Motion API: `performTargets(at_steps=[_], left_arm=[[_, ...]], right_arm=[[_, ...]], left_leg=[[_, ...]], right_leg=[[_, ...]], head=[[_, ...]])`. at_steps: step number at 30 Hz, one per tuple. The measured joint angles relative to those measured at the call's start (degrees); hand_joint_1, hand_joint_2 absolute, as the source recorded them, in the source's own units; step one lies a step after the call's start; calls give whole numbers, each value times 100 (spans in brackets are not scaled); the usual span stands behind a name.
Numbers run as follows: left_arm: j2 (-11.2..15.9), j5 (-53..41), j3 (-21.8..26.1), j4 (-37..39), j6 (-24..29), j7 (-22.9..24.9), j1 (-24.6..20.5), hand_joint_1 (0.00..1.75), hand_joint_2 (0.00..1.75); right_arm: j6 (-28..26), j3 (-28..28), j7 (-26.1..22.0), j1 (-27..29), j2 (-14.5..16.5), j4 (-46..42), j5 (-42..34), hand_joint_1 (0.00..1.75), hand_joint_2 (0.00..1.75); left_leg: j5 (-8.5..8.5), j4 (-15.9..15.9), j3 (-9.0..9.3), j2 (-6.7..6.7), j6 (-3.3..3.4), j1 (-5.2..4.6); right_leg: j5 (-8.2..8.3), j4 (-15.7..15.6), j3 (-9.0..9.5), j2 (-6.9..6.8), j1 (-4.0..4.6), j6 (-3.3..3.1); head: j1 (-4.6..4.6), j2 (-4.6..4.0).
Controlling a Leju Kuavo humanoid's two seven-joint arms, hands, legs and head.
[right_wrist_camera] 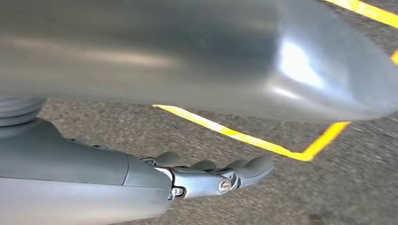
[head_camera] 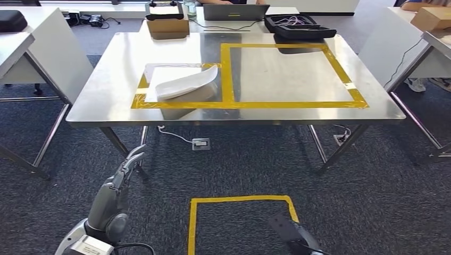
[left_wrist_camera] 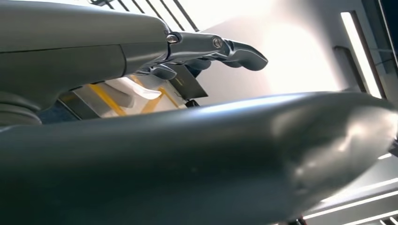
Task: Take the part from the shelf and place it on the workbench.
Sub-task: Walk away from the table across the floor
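Observation:
The white curved part point(head_camera: 186, 83) lies on the steel workbench point(head_camera: 106, 101), inside the small yellow-taped rectangle at its front left. My left hand point(head_camera: 119, 186) hangs low in front of the bench's left corner, with its fingers stretched out and nothing in them. In the left wrist view the left hand point(left_wrist_camera: 206, 49) points toward the part point(left_wrist_camera: 126, 91) and the tape, well apart from them. Down beside the floor marking, my right hand point(head_camera: 292, 231) holds nothing. The right wrist view shows the right hand point(right_wrist_camera: 211, 176) with loosely extended fingers above the carpet.
A larger yellow-taped square point(head_camera: 340, 69) marks the bench's right half. A cardboard box point(head_camera: 168, 26), a laptop point(head_camera: 235, 10) and a black case point(head_camera: 298, 25) sit behind the bench. Tables flank it left point(head_camera: 32, 48) and right point(head_camera: 425, 48). A yellow floor square point(head_camera: 239, 200) lies ahead of me.

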Motion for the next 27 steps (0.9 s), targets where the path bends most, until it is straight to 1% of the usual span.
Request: performTargets(at_steps=[1,2,3,4,5,6,8,9,10,11,12,13,14,15,16,17,18,19,20,21,23,24,25,26,27], left_arm=[[-5,20,11,7,45,-23,13,0,0],[-9,35,22,10,80,-40,22,0,0],[-13,45,31,10,107,-51,27,0,0],[-15,54,41,9,129,-63,32,0,0],[-17,60,50,9,146,-74,37,0,0],[-17,62,59,8,162,-82,44,0,0],[-14,62,68,5,182,-88,57,0,0],[-12,59,72,3,188,-89,62,0,0],[-10,52,74,1,191,-90,64,0,0],[-7,40,77,-1,192,-91,66,0,0],[-4,27,77,-2,192,-92,68,0,0],[0,16,77,-3,192,-92,73,0,0],[5,9,77,-3,192,-92,78,0,0],[9,6,77,-3,192,-92,82,0,0],[11,4,78,-4,192,-92,84,0,0],[13,3,78,-6,192,-92,83,0,0],[12,0,79,-10,192,-92,78,0,0],[12,-12,79,-18,191,-90,76,0,0],[13,-28,80,-26,187,-88,74,0,0],[14,-51,81,-34,176,-79,73,0,0],[15,-101,83,-53,136,-46,74,0,0],[14,-124,84,-67,113,-25,71,0,0],[10,-143,84,-82,92,-8,66,0,0],[6,-157,85,-95,75,3,63,0,0],[1,-169,86,-102,60,12,62,0,0]], right_arm=[[11,9,16,-4,-4,0,30,0,0],[17,19,22,-11,-9,-1,54,0,0],[26,27,23,-24,-16,-1,71,0,0],[37,36,23,-41,-22,-2,84,0,0],[48,45,22,-54,-27,-2,96,0,0],[60,52,22,-61,-35,-1,103,0,0],[73,58,17,-60,-45,0,103,0,0],[77,58,14,-64,-49,0,98,0,0],[77,58,11,-70,-49,0,93,0,0],[77,58,9,-77,-46,0,85,0,0],[77,58,9,-79,-45,0,82,0,0],[77,58,10,-77,-43,0,78,0,0],[77,58,10,-75,-42,0,75,0,0],[77,58,10,-73,-41,0,75,0,0],[77,58,10,-72,-39,0,75,0,0],[77,58,9,-72,-37,0,75,0,0],[77,58,9,-73,-35,0,75,0,0],[79,58,7,-75,-33,0,75,0,0],[84,58,4,-79,-31,0,75,0,0],[90,58,2,-82,-25,0,74,0,0],[97,58,-1,-88,-8,0,62,0,0],[95,58,-1,-89,3,0,53,0,0],[91,59,-2,-91,16,0,44,0,0],[85,60,-4,-93,28,0,38,0,0],[79,60,-6,-95,40,0,35,0,0]], left_leg=[[34,9,-46,-3,-9,-2],[65,21,-83,-6,-24,-2],[93,35,-116,-7,-46,-12],[122,45,-140,-7,-76,-19],[149,49,-156,-4,-111,-22],[178,45,-168,-2,-148,-23],[214,38,-186,-1,-224,-12],[157,94,-218,-2,-262,-8],[17,258,-288,-3,-297,-5],[-199,541,-400,-4,-326,4],[-445,919,-541,-4,-350,8],[-654,1306,-673,-4,-368,11],[-772,1567,-738,-4,-379,14],[-785,1631,-701,-3,-383,18],[-699,1454,-540,-2,-382,23],[-555,1082,-279,0,-376,29],[-457,660,-14,0,-360,30],[-374,317,186,-4,-330,25],[-338,112,293,-9,-293,16],[-338,45,309,-15,-249,1],[-268,41,274,-17,-159,-12],[-232,31,255,-12,-117,-8],[-193,18,227,-6,-75,2],[-153,11,187,0,-44,12],[-118,12,135,2,-25,9]], right_leg=[[114,-236,189,0,1,-14],[263,-629,464,0,5,-38],[368,-1034,719,0,18,-66],[447,-1349,903,2,33,-98],[478,-1526,993,3,51,-130],[481,-1570,992,5,70,-160],[559,-1580,947,1,62,-235],[604,-1593,922,-4,51,-274],[650,-1607,889,-12,37,-312],[690,-1611,846,-21,33,-338],[722,-1604,795,-27,35,-353],[753,-1593,739,-33,36,-359],[784,-1576,681,-36,37,-355],[811,-1557,625,-38,36,-346],[836,-1537,577,-38,33,-332],[855,-1516,538,-38,30,-315],[872,-1494,508,-37,33,-293],[887,-1475,487,-37,39,-267],[906,-1464,471,-37,45,-235],[928,-1464,461,-37,49,-198],[969,-1473,446,-34,35,-123],[932,-1436,422,-30,27,-89],[819,-1308,363,-26,21,-60],[626,-1055,257,-23,15,-34],[381,-686,111,-21,14,-13]], head=[[0,-1],[0,-1],[-1,-2],[-1,-1],[-2,-1],[-2,-1],[-3,-1],[-3,-1],[-4,0],[-4,-1],[-4,-1],[-4,-1],[-4,-1],[-4,-1],[-4,0],[-4,1],[-4,0],[-4,0],[-3,-1],[-3,-1],[-3,-1],[-3,-1],[0,-1],[3,-2],[7,-2]])
